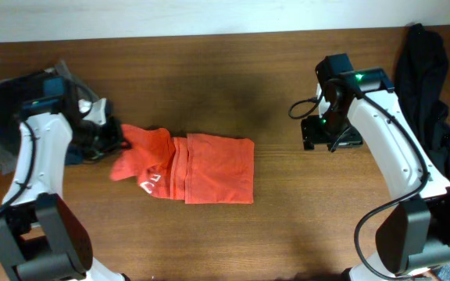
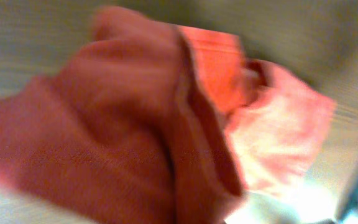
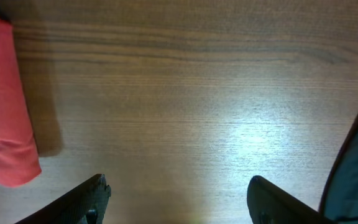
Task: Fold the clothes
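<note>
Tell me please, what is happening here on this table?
A red-orange short-sleeved T-shirt lies partly folded on the brown wooden table. The left gripper is at the shirt's bunched left end. Its wrist view shows only blurred red cloth, but it grips the shirt. The right gripper is open above bare wood, apart from the shirt. A limp black garment lies beside the right arm, and no gripper is on it.
</note>
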`<state>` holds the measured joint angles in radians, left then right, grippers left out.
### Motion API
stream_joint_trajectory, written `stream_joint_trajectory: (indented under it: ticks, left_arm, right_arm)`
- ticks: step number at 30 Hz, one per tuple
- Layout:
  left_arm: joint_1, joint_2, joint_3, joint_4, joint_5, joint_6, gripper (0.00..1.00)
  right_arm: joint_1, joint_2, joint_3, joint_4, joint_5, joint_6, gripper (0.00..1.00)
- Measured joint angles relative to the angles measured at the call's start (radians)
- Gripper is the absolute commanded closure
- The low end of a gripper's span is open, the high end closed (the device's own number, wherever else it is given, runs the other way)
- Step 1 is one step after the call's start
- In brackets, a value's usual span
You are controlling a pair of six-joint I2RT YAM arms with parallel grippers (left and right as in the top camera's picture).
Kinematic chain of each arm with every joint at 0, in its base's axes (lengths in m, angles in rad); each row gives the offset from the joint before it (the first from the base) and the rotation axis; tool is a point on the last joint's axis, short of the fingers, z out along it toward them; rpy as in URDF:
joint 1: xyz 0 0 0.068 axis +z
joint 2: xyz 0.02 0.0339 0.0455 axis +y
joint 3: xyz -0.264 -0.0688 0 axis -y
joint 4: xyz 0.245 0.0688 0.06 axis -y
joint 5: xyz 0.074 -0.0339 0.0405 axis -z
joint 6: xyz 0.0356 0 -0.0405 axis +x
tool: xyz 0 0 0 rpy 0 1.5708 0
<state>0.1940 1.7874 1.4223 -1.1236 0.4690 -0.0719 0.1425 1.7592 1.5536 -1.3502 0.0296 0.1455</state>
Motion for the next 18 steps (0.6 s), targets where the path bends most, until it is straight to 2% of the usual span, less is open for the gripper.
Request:
stream_joint_trajectory:
  ticks: [7,13,18]
  left_arm:
    - [-0.239,0.0,0.002,-0.008,0.112,0.0,0.99]
    - [-0.442,0.0,0.002,-0.001,0.078,-0.004,0.99]
    - [-0.552,0.0,0.002,0.039,0.058,-0.027,0.96]
  right_arm:
    - [0.0,0.0,-0.021,0.001,0.0,-0.01,0.24]
    - [0.0,0.0,-0.021,0.003,0.0,-0.011,0.24]
    - [0.0,0.0,-0.021,0.003,0.0,-0.014,0.24]
